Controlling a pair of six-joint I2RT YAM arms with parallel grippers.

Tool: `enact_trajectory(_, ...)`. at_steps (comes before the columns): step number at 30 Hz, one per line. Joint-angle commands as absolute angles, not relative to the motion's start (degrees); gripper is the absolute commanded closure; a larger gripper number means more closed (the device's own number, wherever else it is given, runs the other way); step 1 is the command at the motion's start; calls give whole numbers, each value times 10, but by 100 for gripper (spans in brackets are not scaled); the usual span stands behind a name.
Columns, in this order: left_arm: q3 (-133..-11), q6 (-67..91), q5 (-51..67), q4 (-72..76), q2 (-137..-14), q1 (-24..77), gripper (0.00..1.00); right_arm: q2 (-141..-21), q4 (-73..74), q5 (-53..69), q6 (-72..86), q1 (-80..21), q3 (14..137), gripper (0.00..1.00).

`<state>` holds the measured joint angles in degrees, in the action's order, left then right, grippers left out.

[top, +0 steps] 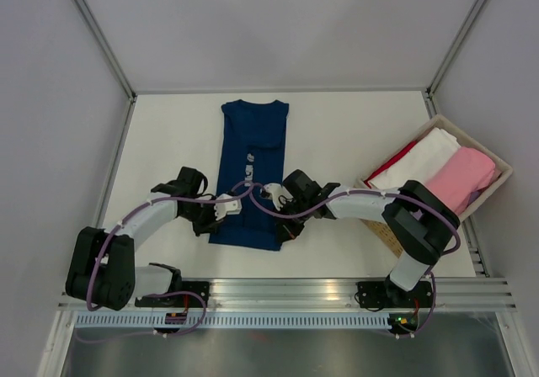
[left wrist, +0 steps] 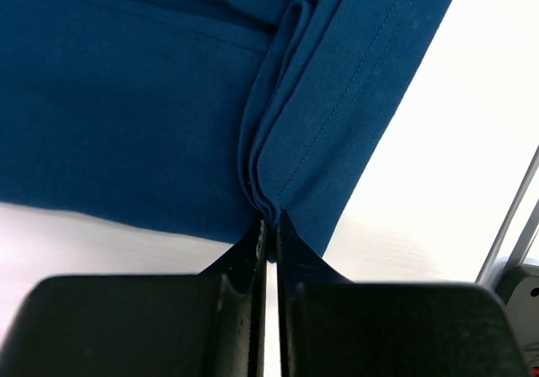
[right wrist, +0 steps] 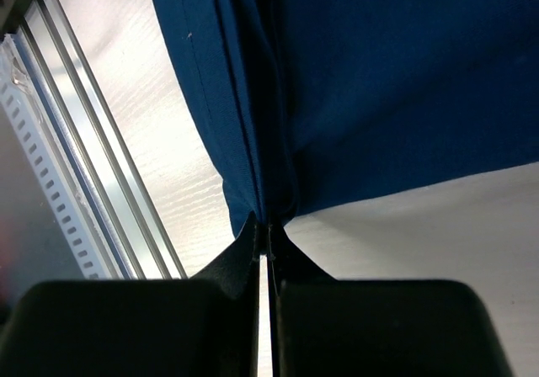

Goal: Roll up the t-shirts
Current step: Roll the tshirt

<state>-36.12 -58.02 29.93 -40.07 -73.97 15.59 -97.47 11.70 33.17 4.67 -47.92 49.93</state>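
A navy blue t-shirt [top: 251,171] lies folded into a long narrow strip on the white table, collar at the far end, with a small white print near its middle. My left gripper [top: 217,213] is shut on the shirt's left edge near the bottom hem; the left wrist view shows a pinched fold of navy cloth [left wrist: 278,154] between its fingertips [left wrist: 270,222]. My right gripper [top: 283,222] is shut on the right edge near the hem; the right wrist view shows bunched navy cloth [right wrist: 337,99] at its fingertips [right wrist: 269,223].
A wicker basket [top: 498,160] at the right holds rolled shirts: white [top: 419,158], pink [top: 461,177], a red edge [top: 396,156] and a purple edge. An aluminium rail [top: 286,291] runs along the near edge and shows in the right wrist view [right wrist: 101,167]. Grey walls enclose the table.
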Motion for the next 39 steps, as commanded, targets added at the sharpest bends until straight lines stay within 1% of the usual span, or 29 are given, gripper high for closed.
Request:
enact_trajectory(1, -353, -577, 287, -392, -723, 137, 98, -975, 136, 337, 26, -469, 538, 99)
enact_trajectory(11, -337, -581, 279, -390, -721, 133, 98, -1013, 158, 333, 12, -454, 577, 99)
enact_trajectory(19, -323, -580, 253, -346, -722, 134, 98, -1046, 148, 316, 29, -442, 575, 94)
enact_trajectory(21, -317, -591, 257, -346, -722, 134, 98, -1046, 143, 302, 39, -440, 572, 88)
enact_trajectory(22, -316, -591, 260, -346, -722, 134, 98, -1044, 143, 299, 41, -440, 573, 83)
enact_trajectory(24, -312, -592, 265, -346, -722, 134, 98, -1027, 137, 284, 51, -440, 572, 79)
enact_trajectory(26, -311, -590, 269, -346, -719, 134, 98, -999, 118, 268, 56, -439, 554, 73)
enact_trajectory(27, -312, -586, 269, -346, -719, 134, 98, -959, 85, 245, 60, -439, 542, 69)
enact_trajectory(28, -312, -584, 272, -346, -717, 134, 98, -937, 66, 231, 59, -440, 511, 46)
enact_trajectory(29, -312, -580, 272, -346, -716, 134, 98, -916, 49, 222, 56, -441, 495, 35)
enact_trajectory(30, -313, -578, 274, -346, -715, 134, 98, -877, 14, 209, 50, -440, 464, 5)
enact_trajectory(31, -313, -577, 277, -346, -715, 134, 98, -857, 5, 203, 48, -441, 450, 2)
enact_trajectory(32, -314, -573, 279, -346, -715, 134, 98, -840, -32, 197, 44, -446, 437, 2)
enact_trajectory(34, -316, -570, 280, -345, -713, 134, 98, -798, -47, 168, 20, -456, 404, 3)
enact_trajectory(36, -317, -564, 280, -346, -714, 134, 98, -767, -60, 138, -10, -489, 386, 6)
enact_trajectory(39, -321, -558, 282, -346, -715, 134, 98, -749, -76, 86, -81, -561, 352, 20)
